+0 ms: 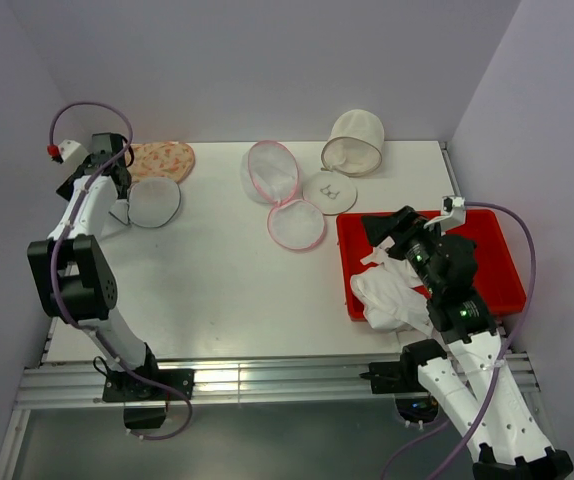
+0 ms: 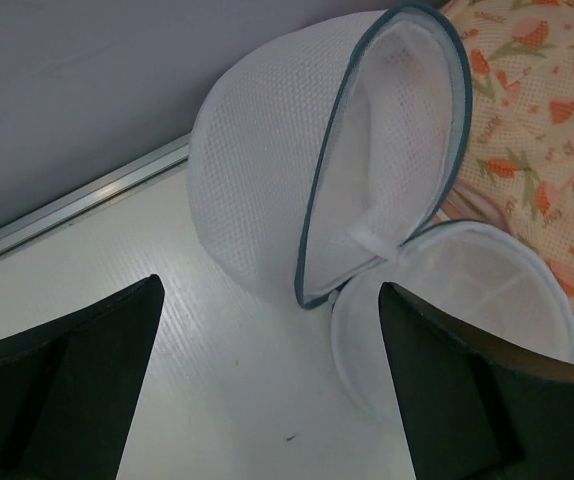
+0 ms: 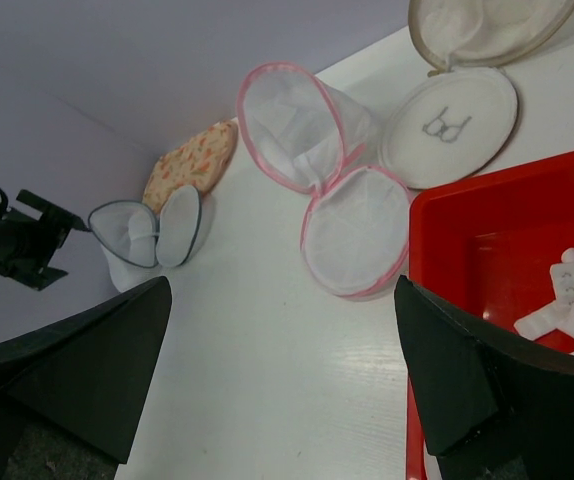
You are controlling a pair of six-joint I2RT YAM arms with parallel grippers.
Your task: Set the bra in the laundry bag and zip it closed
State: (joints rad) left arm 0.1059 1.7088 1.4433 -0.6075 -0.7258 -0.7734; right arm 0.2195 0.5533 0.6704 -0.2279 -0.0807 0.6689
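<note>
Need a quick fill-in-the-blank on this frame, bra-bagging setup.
1. The bra lies in the ____ tray.
2. The laundry bag stands ____, halves apart.
3. The left gripper and right gripper both hold ____.
4. The peach bag beside the laundry bag bears a ____ print.
Missing: red; open; nothing; floral.

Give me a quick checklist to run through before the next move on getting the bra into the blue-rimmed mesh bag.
1. Laundry bag halves apart: ok.
2. Left gripper open and empty, beside the bag: ok.
3. Right gripper open and empty: ok.
4. Bra inside the bag: not ok, it lies in the red tray.
5. Bra straps free of snags: cannot tell.
</note>
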